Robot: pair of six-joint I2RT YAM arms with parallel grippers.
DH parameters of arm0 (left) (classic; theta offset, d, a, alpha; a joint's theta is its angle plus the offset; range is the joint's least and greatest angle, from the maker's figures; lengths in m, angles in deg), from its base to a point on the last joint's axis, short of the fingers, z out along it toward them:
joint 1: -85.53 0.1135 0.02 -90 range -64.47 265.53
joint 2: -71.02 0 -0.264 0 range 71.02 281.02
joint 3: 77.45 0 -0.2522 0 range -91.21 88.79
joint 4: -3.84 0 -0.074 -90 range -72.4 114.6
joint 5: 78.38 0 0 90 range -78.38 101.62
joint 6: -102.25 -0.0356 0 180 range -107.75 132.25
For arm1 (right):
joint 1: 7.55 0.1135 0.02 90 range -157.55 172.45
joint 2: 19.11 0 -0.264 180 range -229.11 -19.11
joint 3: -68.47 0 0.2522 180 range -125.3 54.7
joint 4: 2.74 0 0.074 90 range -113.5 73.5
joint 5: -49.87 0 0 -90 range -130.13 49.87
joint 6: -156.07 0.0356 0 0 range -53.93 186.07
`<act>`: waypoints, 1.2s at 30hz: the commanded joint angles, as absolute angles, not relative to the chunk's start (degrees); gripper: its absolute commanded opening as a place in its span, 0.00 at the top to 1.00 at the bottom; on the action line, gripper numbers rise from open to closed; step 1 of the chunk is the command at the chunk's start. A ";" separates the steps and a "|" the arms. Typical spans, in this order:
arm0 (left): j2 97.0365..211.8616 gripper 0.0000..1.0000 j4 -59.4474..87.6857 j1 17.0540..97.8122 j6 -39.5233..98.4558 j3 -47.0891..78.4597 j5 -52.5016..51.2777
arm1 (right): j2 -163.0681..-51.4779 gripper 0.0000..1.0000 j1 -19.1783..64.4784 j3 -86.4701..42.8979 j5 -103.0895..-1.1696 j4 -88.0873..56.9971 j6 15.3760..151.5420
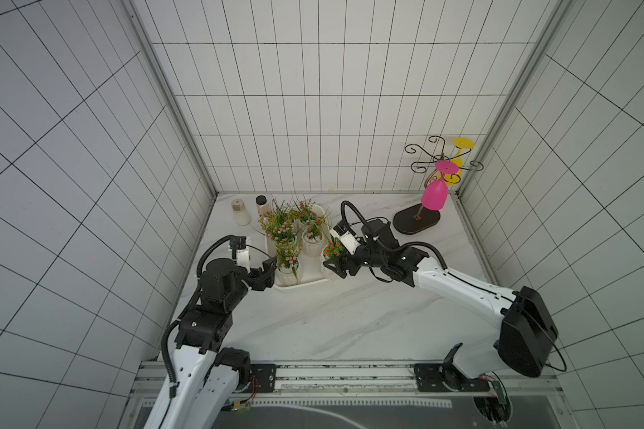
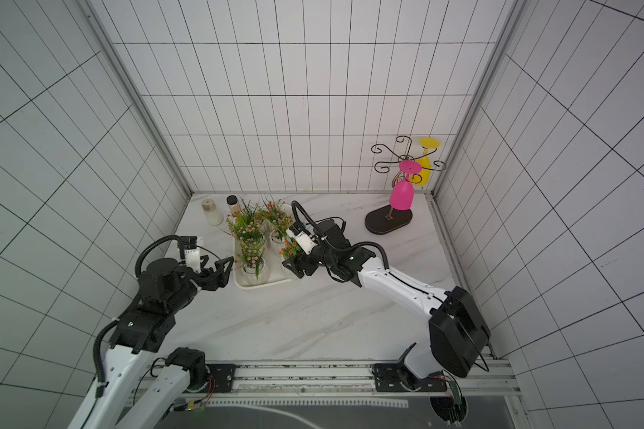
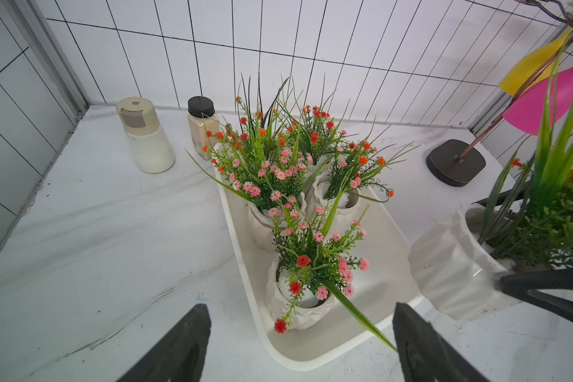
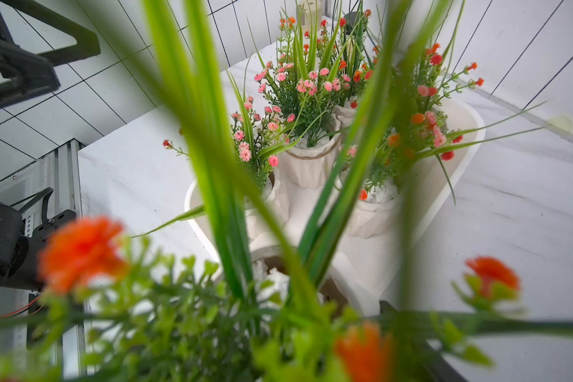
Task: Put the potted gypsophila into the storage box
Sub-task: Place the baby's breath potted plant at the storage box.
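— Right gripper (image 1: 334,266) status?
— Clamped on a potted gypsophila (image 3: 454,264), at the storage box's (image 3: 315,357) 4 o'clock rim.
— Left gripper (image 3: 301,309)?
— Spread wide, empty, at the box's 7 o'clock corner. Five pots (image 3: 311,312) inside.

Robot lab cell: gridded walls (image 1: 331,93), marble tabletop (image 1: 331,319), mounting rail (image 1: 350,373).

In the right wrist view the nearest potted gypsophila (image 4: 186,317) is blurred; its leaves hide most of its pot.
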State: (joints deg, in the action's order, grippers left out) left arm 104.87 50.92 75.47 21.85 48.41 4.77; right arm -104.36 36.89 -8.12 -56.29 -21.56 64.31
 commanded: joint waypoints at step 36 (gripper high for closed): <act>105.65 0.13 49.37 76.52 21.37 49.99 4.33 | -119.98 0.27 38.68 -19.80 -54.33 -4.63 61.48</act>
State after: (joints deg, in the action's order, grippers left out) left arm 105.96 50.86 76.28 21.83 49.55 4.48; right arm -120.12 37.90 -12.54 -53.91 -11.44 62.78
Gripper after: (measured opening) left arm 0.869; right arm 0.837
